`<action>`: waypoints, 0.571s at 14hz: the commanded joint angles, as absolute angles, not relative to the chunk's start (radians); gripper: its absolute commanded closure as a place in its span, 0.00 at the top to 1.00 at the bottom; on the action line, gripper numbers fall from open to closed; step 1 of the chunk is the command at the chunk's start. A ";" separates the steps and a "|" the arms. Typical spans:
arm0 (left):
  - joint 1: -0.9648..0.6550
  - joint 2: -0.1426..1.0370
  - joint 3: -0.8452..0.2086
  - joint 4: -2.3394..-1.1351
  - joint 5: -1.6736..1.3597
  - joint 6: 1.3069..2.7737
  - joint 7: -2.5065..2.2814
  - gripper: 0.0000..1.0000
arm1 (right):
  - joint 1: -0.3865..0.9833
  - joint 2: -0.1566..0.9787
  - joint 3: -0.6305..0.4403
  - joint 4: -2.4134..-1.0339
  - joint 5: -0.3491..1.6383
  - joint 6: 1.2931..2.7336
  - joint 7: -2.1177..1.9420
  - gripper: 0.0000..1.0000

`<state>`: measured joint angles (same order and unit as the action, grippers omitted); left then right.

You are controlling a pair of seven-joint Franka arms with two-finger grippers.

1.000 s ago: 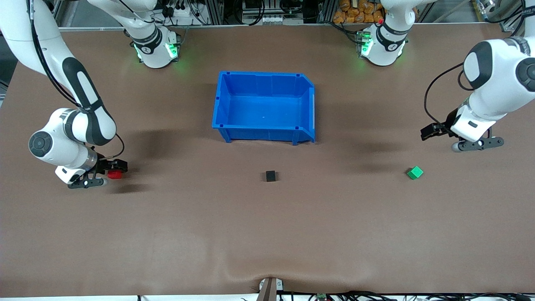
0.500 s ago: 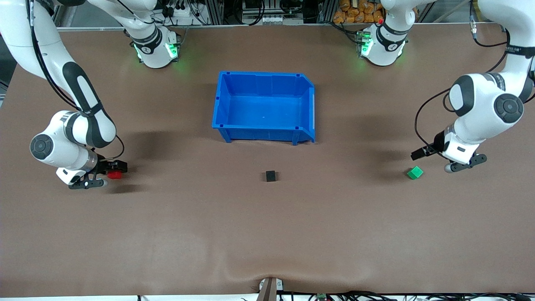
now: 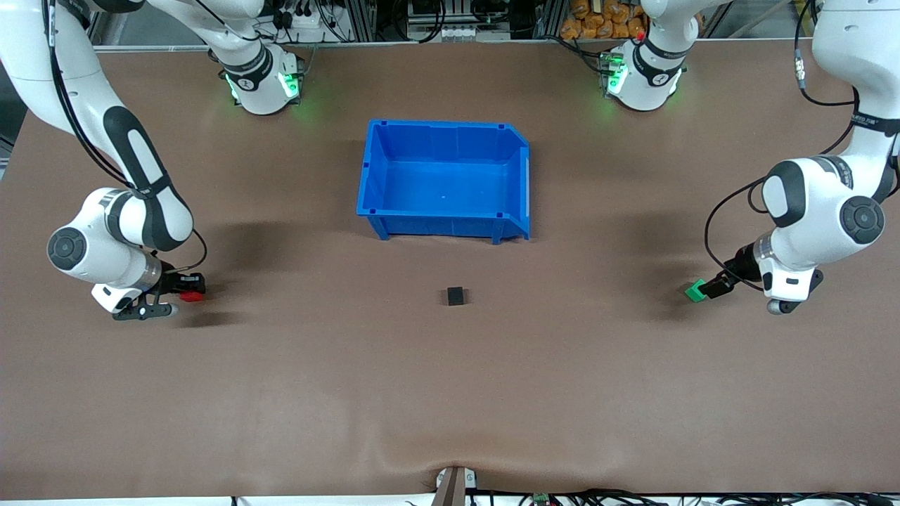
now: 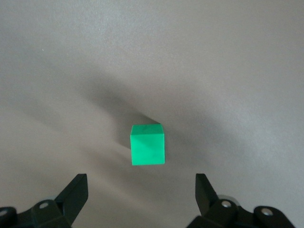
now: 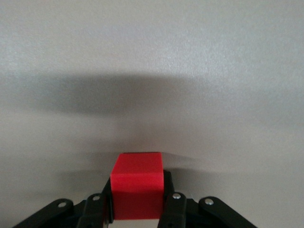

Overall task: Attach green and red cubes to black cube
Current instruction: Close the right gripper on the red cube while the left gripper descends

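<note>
On the brown mat (image 3: 450,393), the right gripper (image 5: 137,209) clenches the red cube (image 5: 137,190) while the left gripper (image 4: 142,199) hangs spread over the green cube (image 4: 147,144), the black cube (image 3: 455,296) lying near the blue bin (image 3: 443,225).

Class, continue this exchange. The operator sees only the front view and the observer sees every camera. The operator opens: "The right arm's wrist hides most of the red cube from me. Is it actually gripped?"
Observer: Yes. In the right wrist view the red cube sits between the right gripper's fingers, which press on both of its sides.
Operator: And the green one? From here the left gripper seems to touch it.
Observer: It does not. In the left wrist view the left gripper is wide open, and the green cube lies on the table ahead of the fingertips, not between them.
</note>
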<state>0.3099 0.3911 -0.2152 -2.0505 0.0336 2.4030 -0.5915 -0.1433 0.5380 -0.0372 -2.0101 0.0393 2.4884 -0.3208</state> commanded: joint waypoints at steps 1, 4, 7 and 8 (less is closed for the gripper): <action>0.311 0.426 -0.215 -2.007 0.052 2.404 -0.629 1.00 | -0.166 0.551 -0.023 -1.965 0.034 2.447 -0.391 0.00; 0.311 0.469 -0.213 -1.973 0.089 2.404 -0.661 0.98 | -0.161 0.551 -0.023 -1.892 0.032 2.337 -0.535 0.00; 0.310 0.511 -0.215 -1.947 0.162 2.407 -0.742 0.98 | -0.153 0.551 -0.023 -1.787 0.032 2.217 -0.693 0.00; 0.310 0.520 -0.215 -1.945 0.208 2.407 -0.765 0.98 | -0.149 0.551 -0.023 -1.761 0.031 2.200 -0.743 0.00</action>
